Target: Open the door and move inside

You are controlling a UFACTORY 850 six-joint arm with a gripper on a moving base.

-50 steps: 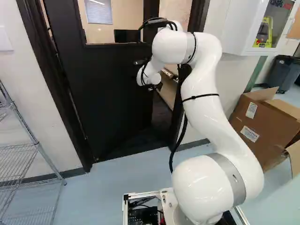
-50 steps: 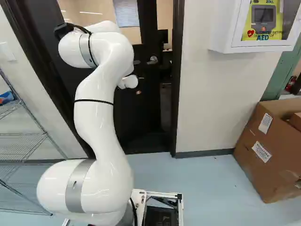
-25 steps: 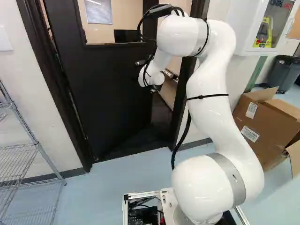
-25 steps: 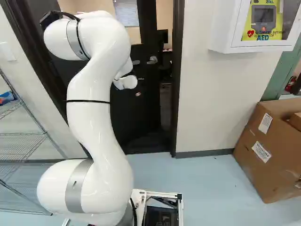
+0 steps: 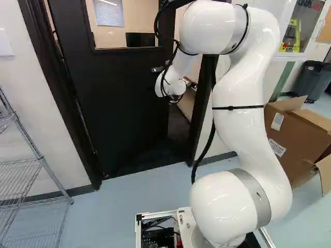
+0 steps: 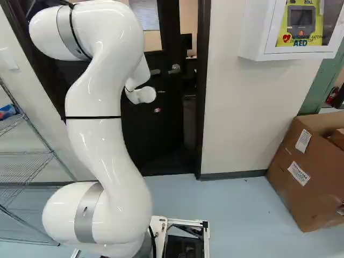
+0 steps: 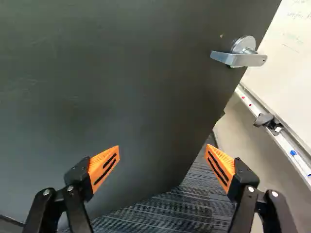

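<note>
In the left base view, the black door [image 5: 119, 98], windowed above, stands partly open ahead of the arm; the gripper [image 5: 175, 98] is mostly hidden near it. Pale blue floor [image 5: 119, 199] meets the threshold, with a wire rack [image 5: 36, 155] at left.

The right base view adds a cardboard box [image 6: 303, 172] and wall-mounted defibrillator cabinet [image 6: 252, 32].

In the wrist view, the gripper [image 7: 163, 152] is wide open before the door's silver lever handle [image 7: 238, 59]; striped carpet [image 7: 160, 213] and a whiteboard [image 7: 286, 68] lie beyond.

Dark, windowed, lever-handled door [image 5: 119, 98] stands upright and partly open, left of the left base view's middle
</note>
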